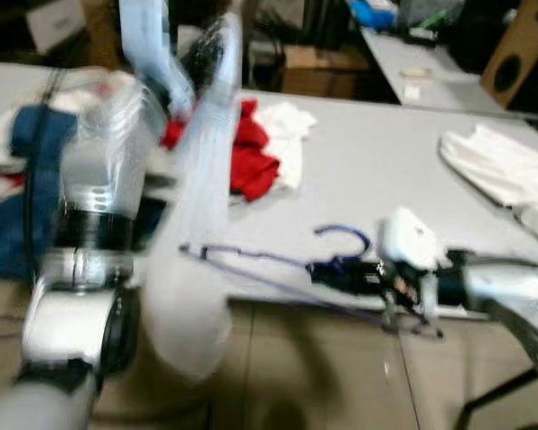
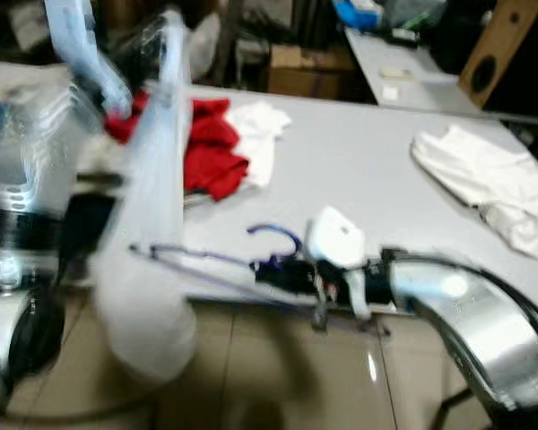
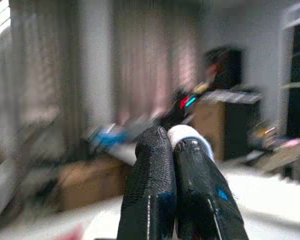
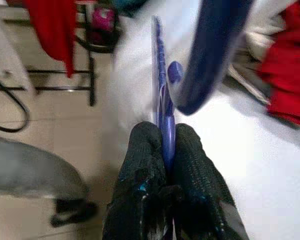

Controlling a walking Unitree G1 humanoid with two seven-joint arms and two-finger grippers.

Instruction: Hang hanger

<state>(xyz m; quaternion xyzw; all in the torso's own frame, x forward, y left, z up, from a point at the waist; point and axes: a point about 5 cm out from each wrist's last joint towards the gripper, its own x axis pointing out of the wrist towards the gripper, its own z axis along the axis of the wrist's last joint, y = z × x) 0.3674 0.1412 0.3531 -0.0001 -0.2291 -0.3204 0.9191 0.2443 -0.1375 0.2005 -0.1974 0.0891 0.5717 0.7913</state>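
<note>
Presently the right gripper (image 4: 164, 150) pinches the blue hanger (image 1: 278, 260) over the table (image 1: 386, 161) edge at 6 o'clock, the left gripper (image 3: 172, 150) raised, pressed closed on a hanging white cloth; judged risk: the thin wire twisting loose during carry.

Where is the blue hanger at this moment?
The blue hanger is held in the right gripper, over the near edge of the grey table, just in front of the red cloth.

Counter (image 1: 368, 179): grey, wide
Red cloth (image 1: 251, 157): far left, touching white cloth (image 1: 287, 134)
White garment (image 1: 502, 170): right
Blue cloth (image 1: 18, 170): left edge
</note>
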